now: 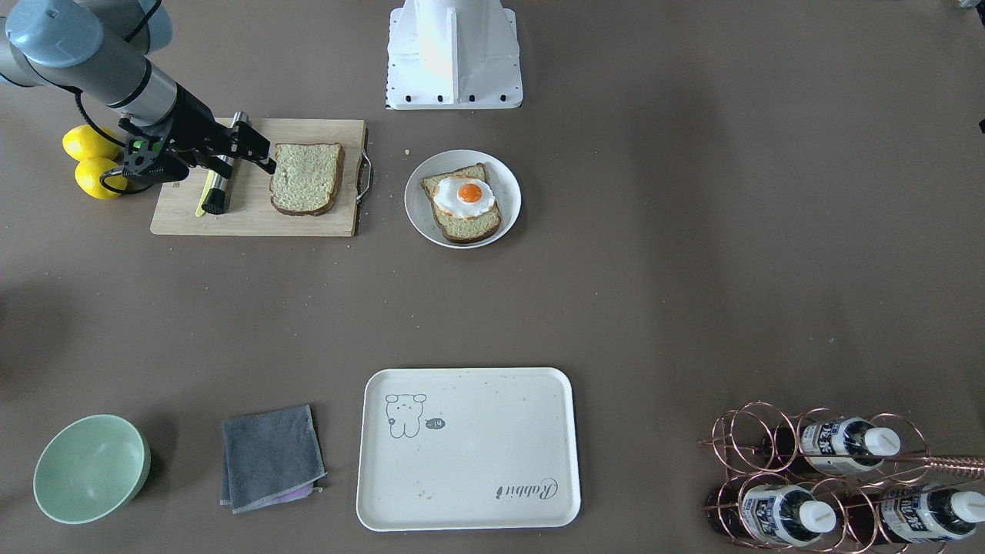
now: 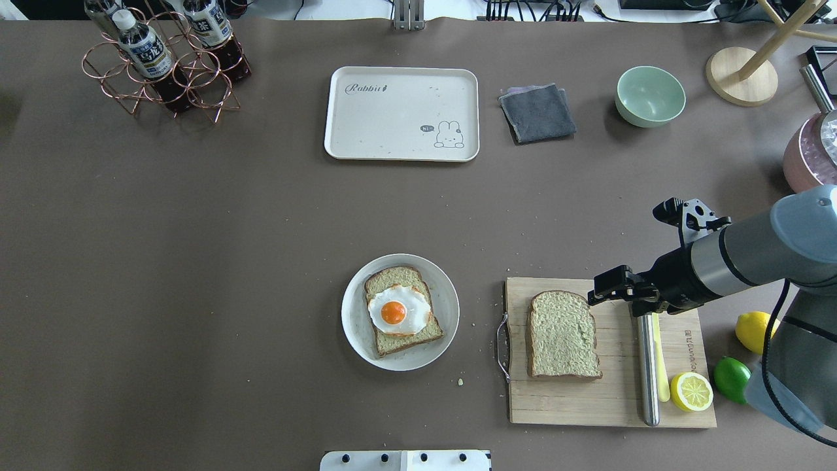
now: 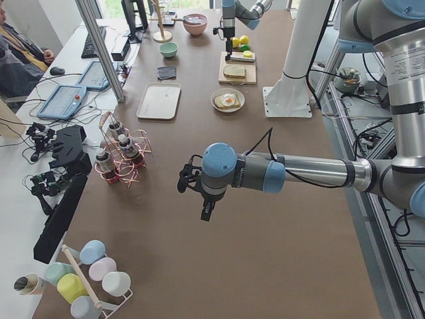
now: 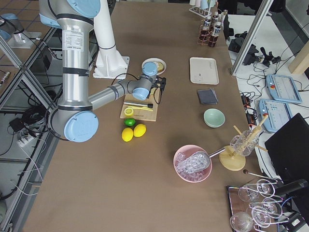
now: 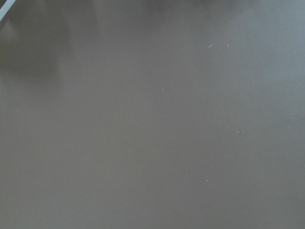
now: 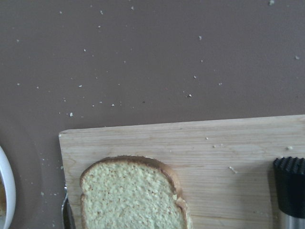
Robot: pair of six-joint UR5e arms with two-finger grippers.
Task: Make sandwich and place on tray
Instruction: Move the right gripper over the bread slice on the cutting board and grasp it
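Note:
One bread slice [image 2: 563, 335] lies flat on the wooden cutting board [image 2: 562, 402]; it also shows in the right wrist view [image 6: 133, 195]. A second slice [image 2: 399, 340] with a fried egg [image 2: 397, 311] on top lies on a white plate [image 2: 444, 288]. The cream tray [image 2: 392, 124] lies bare at the table's far side. My right gripper [image 2: 605, 289] hovers open and empty over the board, just right of the bare slice. My left gripper [image 3: 206, 214] hangs over bare table far from the food; I cannot tell its state.
A steel muddler [image 2: 648, 366], a lemon half [image 2: 691, 391], a lime [image 2: 731, 378] and a lemon [image 2: 753, 330] sit by the board's right end. A grey cloth [image 2: 537, 112] and green bowl [image 2: 650, 95] lie right of the tray. A bottle rack [image 2: 163, 62] stands far left.

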